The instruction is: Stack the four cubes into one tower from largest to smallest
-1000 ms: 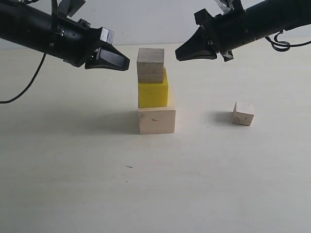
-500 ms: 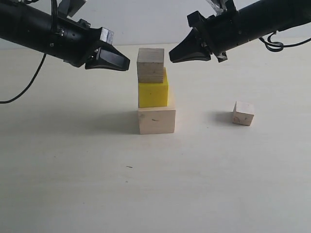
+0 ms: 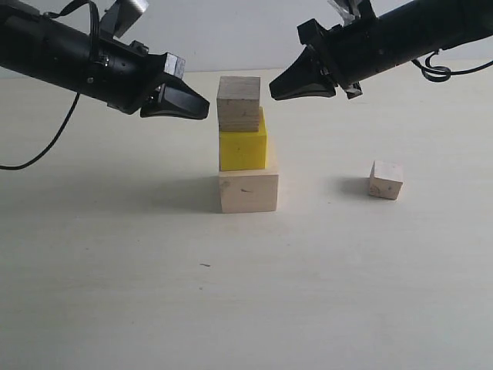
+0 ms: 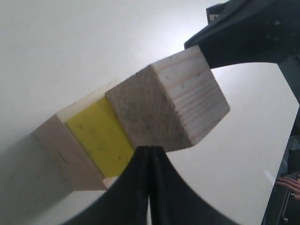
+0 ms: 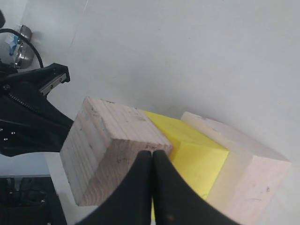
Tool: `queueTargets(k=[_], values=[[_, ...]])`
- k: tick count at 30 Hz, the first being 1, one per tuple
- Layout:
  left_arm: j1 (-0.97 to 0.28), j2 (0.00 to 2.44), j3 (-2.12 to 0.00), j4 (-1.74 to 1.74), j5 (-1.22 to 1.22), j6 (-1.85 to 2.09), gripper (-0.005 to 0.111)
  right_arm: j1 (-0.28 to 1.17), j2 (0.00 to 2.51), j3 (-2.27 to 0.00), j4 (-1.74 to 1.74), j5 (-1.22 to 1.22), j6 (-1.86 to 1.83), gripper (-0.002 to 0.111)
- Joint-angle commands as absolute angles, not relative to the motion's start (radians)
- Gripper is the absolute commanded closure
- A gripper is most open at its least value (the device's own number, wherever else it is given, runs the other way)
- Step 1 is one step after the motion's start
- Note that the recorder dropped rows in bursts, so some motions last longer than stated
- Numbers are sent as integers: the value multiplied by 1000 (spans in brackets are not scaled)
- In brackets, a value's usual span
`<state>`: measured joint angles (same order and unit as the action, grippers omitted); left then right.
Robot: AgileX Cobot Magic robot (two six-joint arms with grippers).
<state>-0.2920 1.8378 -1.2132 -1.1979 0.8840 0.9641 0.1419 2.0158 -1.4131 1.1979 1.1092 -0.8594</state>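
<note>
The left end effector and right end effector, both pressed together and empty, could knock the small wood cube off.

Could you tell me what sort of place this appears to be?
Probably a robotics lab bench: a plain pale table against a blank wall, the left gripper and right gripper on black cabled arms, and practice cubes, a stack of three and one loose cube.
</note>
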Motion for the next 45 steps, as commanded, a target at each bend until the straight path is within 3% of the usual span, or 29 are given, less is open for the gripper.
queueTargets(k=[1, 36, 45], values=[[-289, 1840, -1211, -1214, 885, 978, 107, 140, 2026, -1412, 1196, 1106, -870, 108], [-291, 1872, -1211, -1283, 935, 1040, 107, 138, 2026, -1412, 1173, 1100, -870, 108], [-289, 1785, -1211, -1176, 901, 1026, 107, 86, 1946, -1412, 1024, 976, -765, 108]])
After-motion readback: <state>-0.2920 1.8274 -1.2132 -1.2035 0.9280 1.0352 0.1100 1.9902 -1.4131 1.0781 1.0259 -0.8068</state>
